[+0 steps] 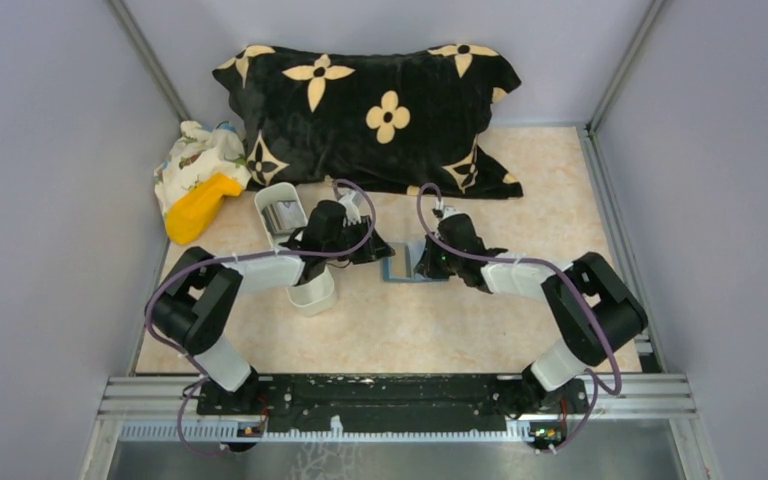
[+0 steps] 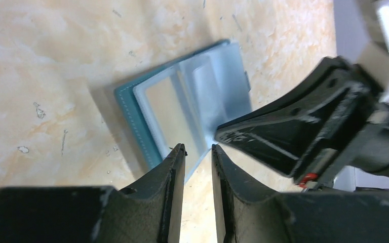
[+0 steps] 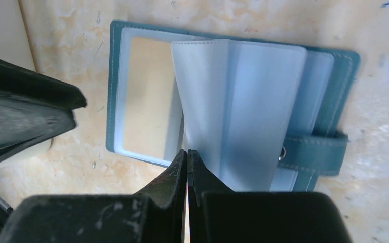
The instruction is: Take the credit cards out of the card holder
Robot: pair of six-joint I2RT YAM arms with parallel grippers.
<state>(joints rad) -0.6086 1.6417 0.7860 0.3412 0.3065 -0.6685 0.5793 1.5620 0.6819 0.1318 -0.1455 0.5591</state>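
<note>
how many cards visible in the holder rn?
1: a tan card in the sleeve on the left half of the open card holder, right-wrist view. The frosted sleeves beside it may hide more.

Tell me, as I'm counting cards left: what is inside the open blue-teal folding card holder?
One flat tan card shows inside one half of the blue-teal folding card holder. A raised frosted plastic sleeve covers the other half, hiding any cards there.
</note>
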